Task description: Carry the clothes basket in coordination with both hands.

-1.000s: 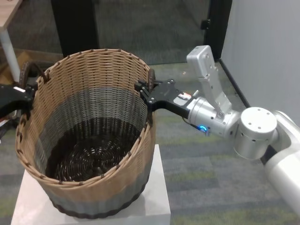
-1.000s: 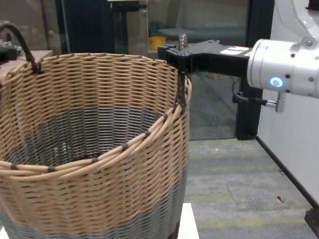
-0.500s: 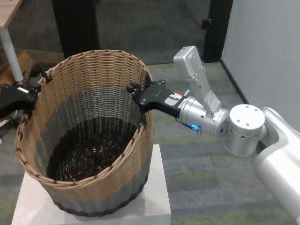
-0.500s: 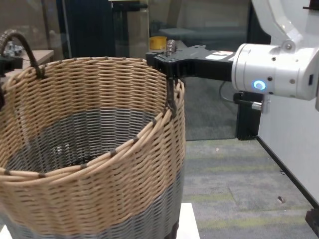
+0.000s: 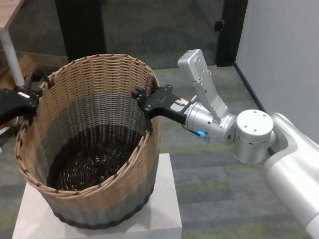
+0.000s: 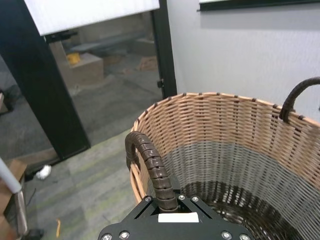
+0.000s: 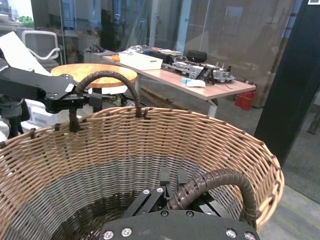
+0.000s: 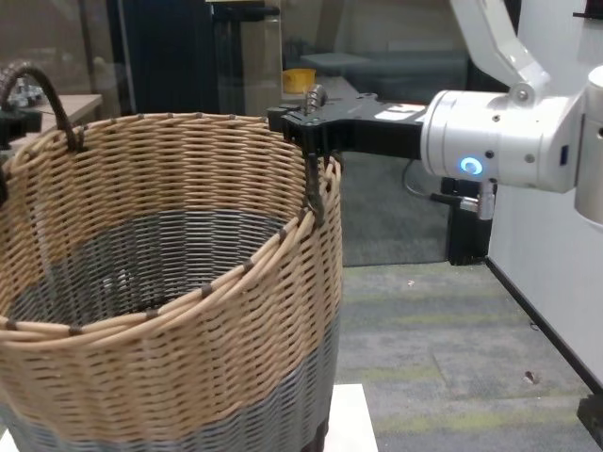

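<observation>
The clothes basket [image 5: 89, 149], round wicker with a tan top, grey band and dark bottom, is held tilted just above a white pedestal [image 5: 167, 209]. My left gripper [image 5: 29, 99] is shut on its left loop handle [image 5: 34, 74]. My right gripper [image 5: 144, 99] is shut on the right loop handle [image 5: 149, 82]. In the left wrist view the dark handle [image 6: 150, 165] runs into the gripper [image 6: 167, 202]. In the right wrist view the handle [image 7: 215, 182] lies in the gripper [image 7: 172, 197], with the far handle [image 7: 107, 77] and the left gripper [image 7: 65, 95] beyond. The chest view shows the right gripper [image 8: 306, 118] at the basket's rim [image 8: 170, 122].
A grey wall [image 5: 279, 50] stands close on the right. Dark glass panels and a black post [image 5: 79, 25] are behind the basket. A wooden table corner [image 5: 7, 15] is at the far left. Carpeted floor [image 5: 209, 184] surrounds the pedestal.
My right gripper has moved left with the right handle, and the basket's rim and body have shifted left over the pedestal. The left gripper has hardly moved.
</observation>
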